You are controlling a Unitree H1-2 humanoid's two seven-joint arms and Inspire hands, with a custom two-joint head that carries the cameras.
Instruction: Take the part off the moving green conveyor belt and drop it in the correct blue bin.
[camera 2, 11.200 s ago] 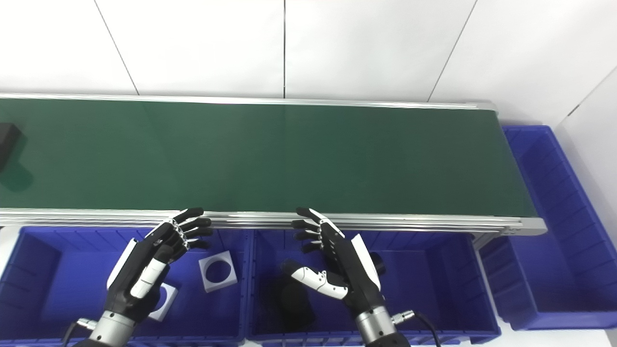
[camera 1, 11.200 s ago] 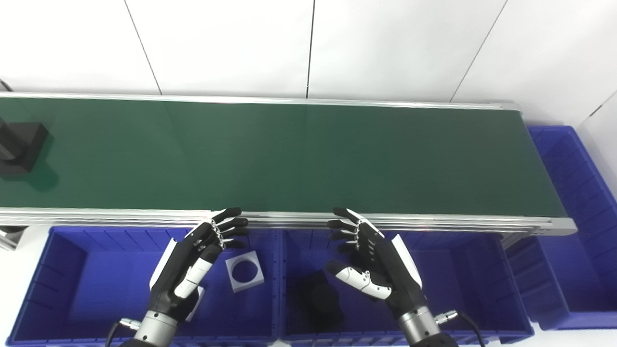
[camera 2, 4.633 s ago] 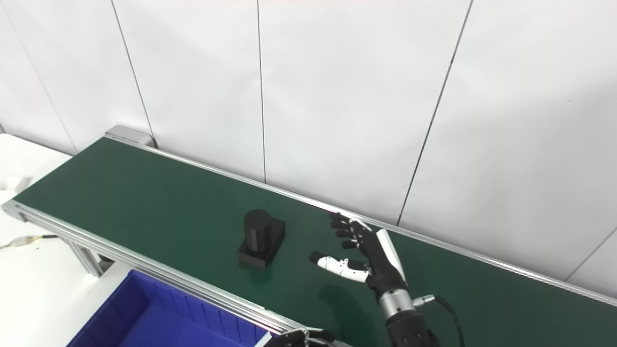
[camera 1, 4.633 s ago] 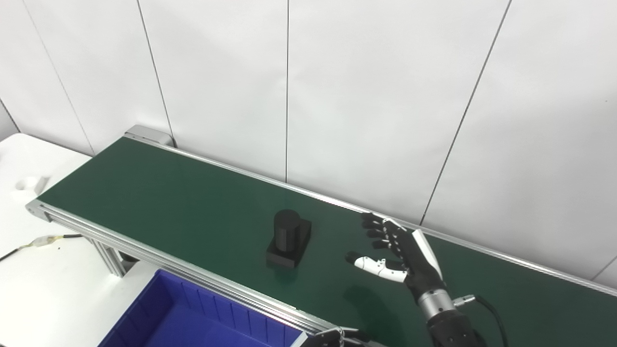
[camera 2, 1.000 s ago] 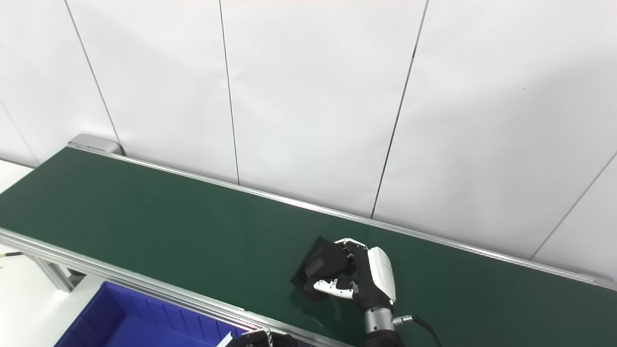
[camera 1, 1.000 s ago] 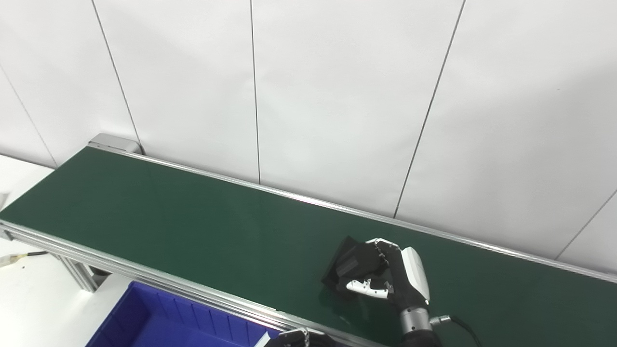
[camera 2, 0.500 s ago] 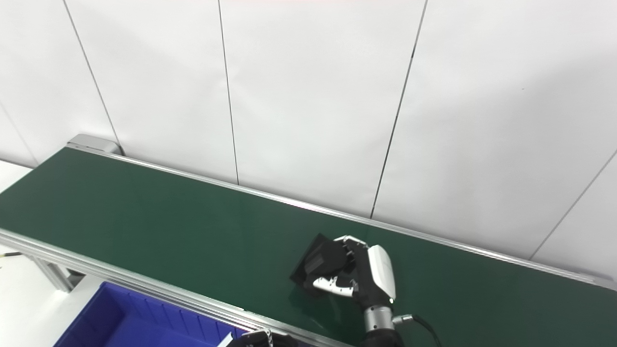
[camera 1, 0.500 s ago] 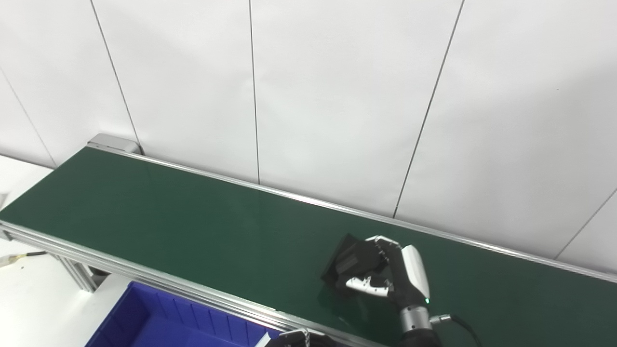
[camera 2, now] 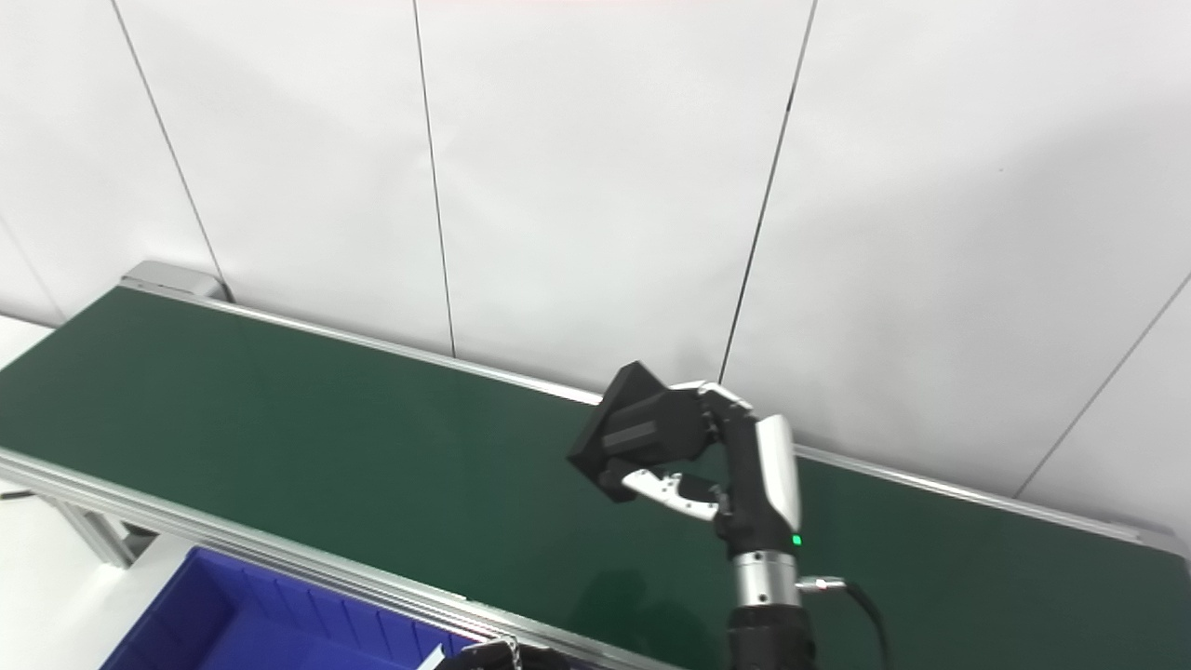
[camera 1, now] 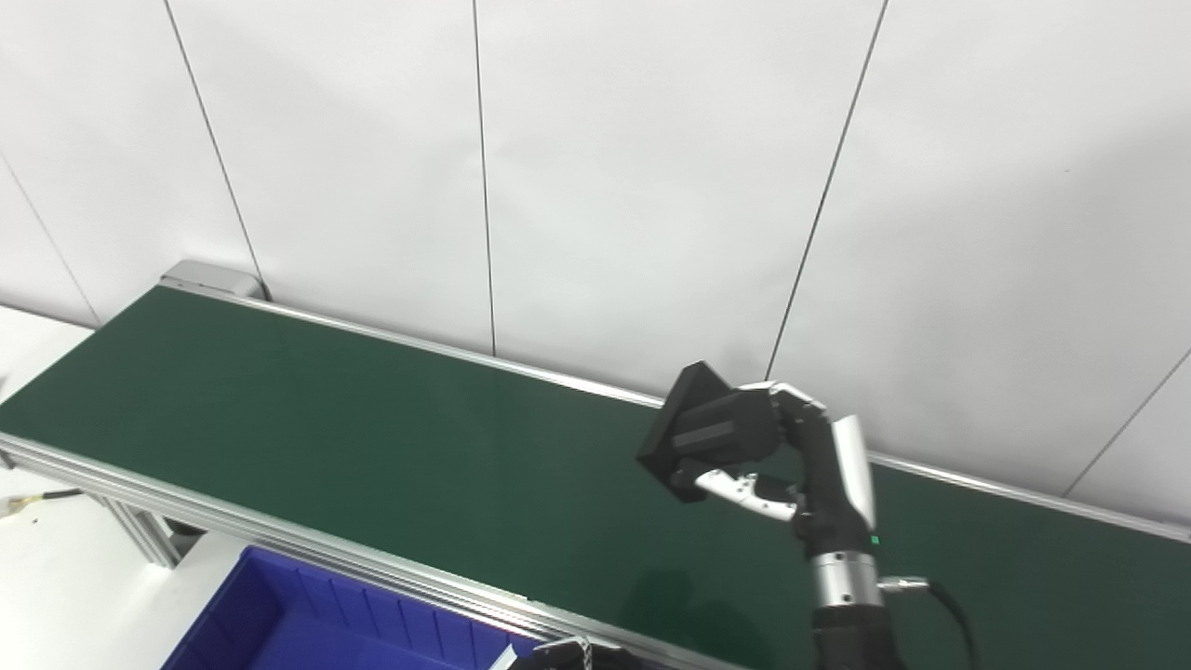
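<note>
My right hand (camera 1: 800,456) is shut on a black part (camera 1: 702,430), a square base with a cylinder on it, and holds it tilted, well above the green conveyor belt (camera 1: 372,447). The same hand (camera 2: 735,465) and part (camera 2: 637,428) show in the right eye view. Its shadow (camera 1: 670,596) lies on the belt below. Only the top of my left hand (camera 1: 568,656) shows at the bottom edge, so its fingers are hidden. A corner of a blue bin (camera 1: 307,623) lies below the belt's near rail.
The belt runs from the far left end roller (camera 1: 209,277) down to the right, with aluminium rails (camera 1: 279,540) on both sides. A white panelled wall (camera 1: 595,167) stands right behind it. A white table (camera 1: 65,577) with a cable lies at the lower left.
My right hand has lifted the black part off the belt, up and a little to the right. The part now hangs in the air, tilted. The view has shifted slightly.
</note>
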